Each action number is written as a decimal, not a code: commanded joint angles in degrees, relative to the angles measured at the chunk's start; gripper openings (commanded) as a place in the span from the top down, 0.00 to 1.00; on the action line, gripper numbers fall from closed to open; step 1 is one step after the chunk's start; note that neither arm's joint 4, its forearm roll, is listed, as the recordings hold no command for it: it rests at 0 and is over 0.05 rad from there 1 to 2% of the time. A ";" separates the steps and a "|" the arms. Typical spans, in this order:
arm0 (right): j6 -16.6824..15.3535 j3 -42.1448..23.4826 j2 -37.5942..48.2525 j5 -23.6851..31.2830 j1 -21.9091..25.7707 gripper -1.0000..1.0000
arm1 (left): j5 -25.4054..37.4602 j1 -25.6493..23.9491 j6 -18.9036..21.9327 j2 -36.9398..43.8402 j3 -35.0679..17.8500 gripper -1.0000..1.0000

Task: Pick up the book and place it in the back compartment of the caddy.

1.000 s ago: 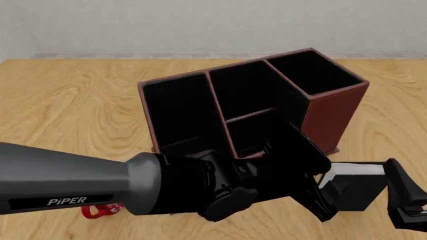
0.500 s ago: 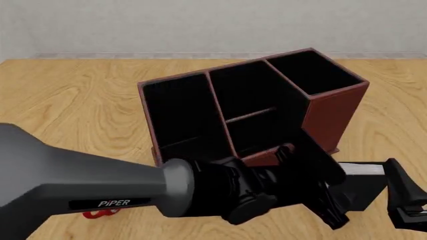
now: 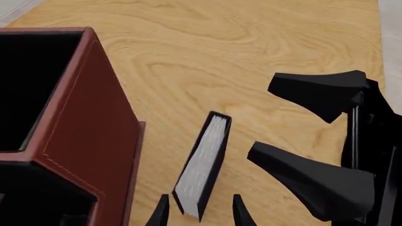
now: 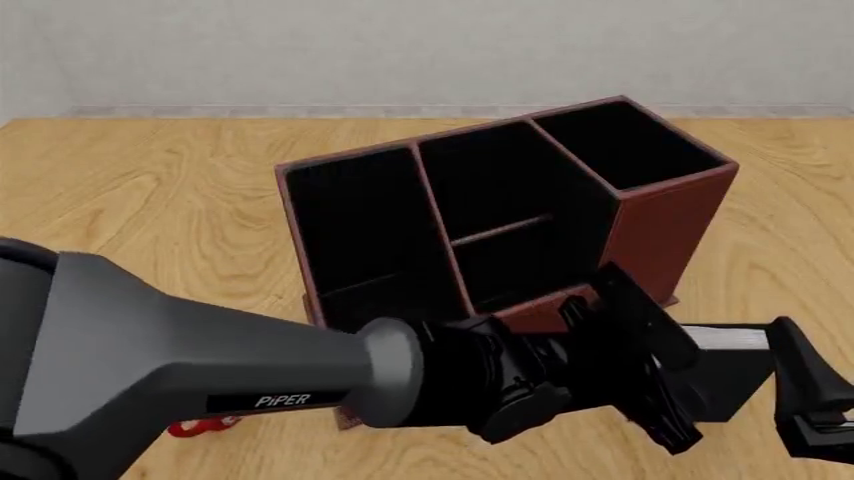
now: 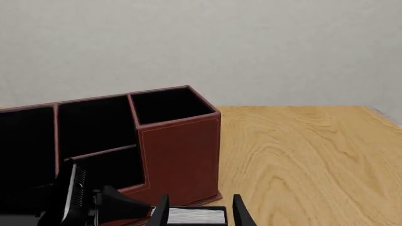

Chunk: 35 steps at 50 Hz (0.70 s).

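The book (image 4: 731, 372), black cover with white page edges, stands on the table to the right of the caddy (image 4: 674, 225), near its front corner. My left gripper (image 4: 671, 385) is open, and its fingertips (image 3: 161, 213) straddle one end of the book (image 3: 202, 169) with small gaps on both sides. My right gripper (image 4: 790, 392) is open just right of the book. Its spread fingers (image 3: 311, 176) point at the book without touching it. The front compartment (image 4: 514, 268) is the low-walled middle pocket on the caddy's near side. It also shows in the right wrist view (image 5: 107, 165).
My left arm (image 4: 200, 380) lies across the front of the table and hides much of the caddy's near base. A red bit of the mug (image 4: 200, 426) shows under that arm. Bare wooden table (image 4: 134, 200) lies to the left and behind.
My left arm has pushed further right, bringing its gripper up to the book. The book, the caddy and my right gripper have not moved.
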 commanded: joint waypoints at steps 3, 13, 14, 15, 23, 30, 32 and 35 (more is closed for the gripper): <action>0.02 0.05 0.24 -0.27 0.02 0.00 | 0.38 1.17 0.42 2.07 -1.54 0.00; 0.04 0.05 0.45 -0.46 0.03 0.00 | 0.97 1.91 1.01 3.82 -2.63 0.00; -0.01 0.03 0.36 -0.39 0.04 0.00 | 0.94 1.99 1.01 4.07 -2.77 0.00; -0.03 0.02 0.33 -0.37 0.04 0.00 | 0.91 2.06 0.90 4.33 -2.93 0.00; 0.00 0.03 0.34 -0.36 0.05 0.00 | 1.14 1.78 1.06 5.60 -3.79 0.00; 0.00 0.04 0.37 -0.41 0.05 0.00 | 1.75 1.52 1.72 6.32 -4.52 0.00; 0.02 0.05 0.48 -0.51 0.06 0.00 | 2.04 1.30 1.56 6.00 -4.55 0.00; 0.04 0.05 0.51 -0.51 0.06 0.00 | 2.38 0.62 1.69 6.07 -4.61 0.00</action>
